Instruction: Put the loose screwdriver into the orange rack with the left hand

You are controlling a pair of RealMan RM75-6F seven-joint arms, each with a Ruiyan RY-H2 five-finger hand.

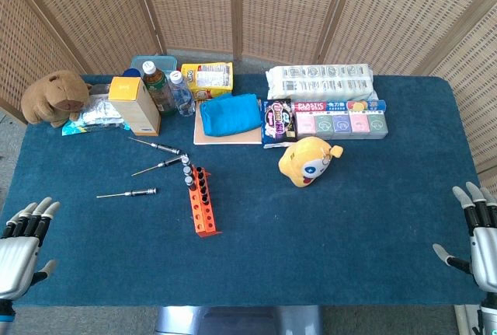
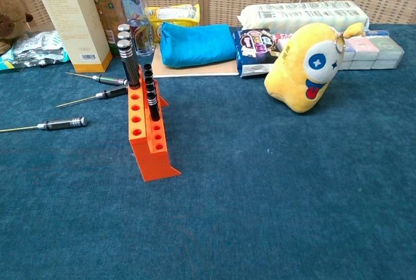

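An orange rack (image 1: pixel 203 204) (image 2: pixel 147 132) stands left of the table's middle, with several dark-handled screwdrivers upright in its far holes. Three loose screwdrivers lie on the blue cloth to its left: the nearest (image 1: pixel 128 193) (image 2: pixel 47 125), a middle one (image 1: pixel 160 165) (image 2: pixel 96 96) and a far one (image 1: pixel 155 145) (image 2: pixel 97 79). My left hand (image 1: pixel 22 248) hovers over the table's near left corner, fingers spread, holding nothing. My right hand (image 1: pixel 480 234) hovers at the near right edge, also spread and holding nothing. Neither hand shows in the chest view.
Along the back stand a brown plush (image 1: pixel 54 97), a tan carton (image 1: pixel 135 105), bottles (image 1: pixel 159 86), a blue pouch (image 1: pixel 230 113), snack packs (image 1: pixel 278 120) and a white packet (image 1: pixel 320 82). A yellow plush toy (image 1: pixel 309 162) (image 2: pixel 307 66) sits right of the rack.
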